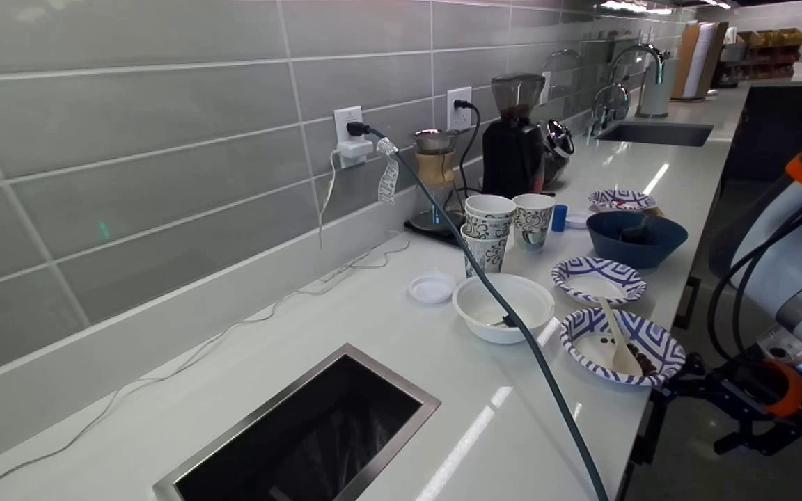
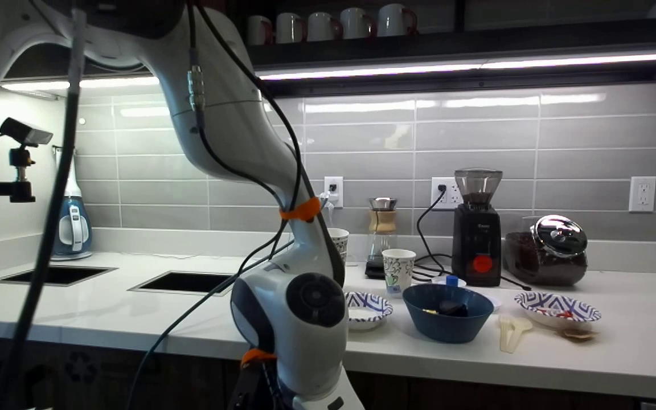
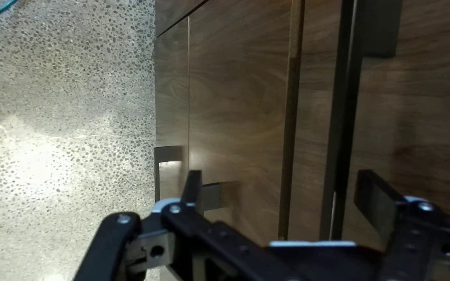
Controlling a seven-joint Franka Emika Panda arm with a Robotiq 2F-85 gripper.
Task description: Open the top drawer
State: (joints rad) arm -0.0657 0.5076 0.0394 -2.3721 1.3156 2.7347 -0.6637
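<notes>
Top drawer (image 3: 424, 117), likely the nearest panel, sits under the counter's (image 1: 481, 372) front edge, its handle (image 3: 340, 117) showing between the gripper's (image 3: 280, 183) parted fingers. The gripper should centre there, clamp squarely, then pull straight outward.

Sink (image 1: 655, 134) and coffee grinder (image 2: 477, 230) (mugs (image 2: 323, 27) too) show a kitchen.

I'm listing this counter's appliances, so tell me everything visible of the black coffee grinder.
The black grinder stands upright on the white counter, near the tiled wall. It looks boxy and plastic, with a round red knob low on the front and small lettering above. The clear, flared hopper on top holds dark contents. A silver-lidded jar sits close beside it; whether they touch is unclear.
</notes>
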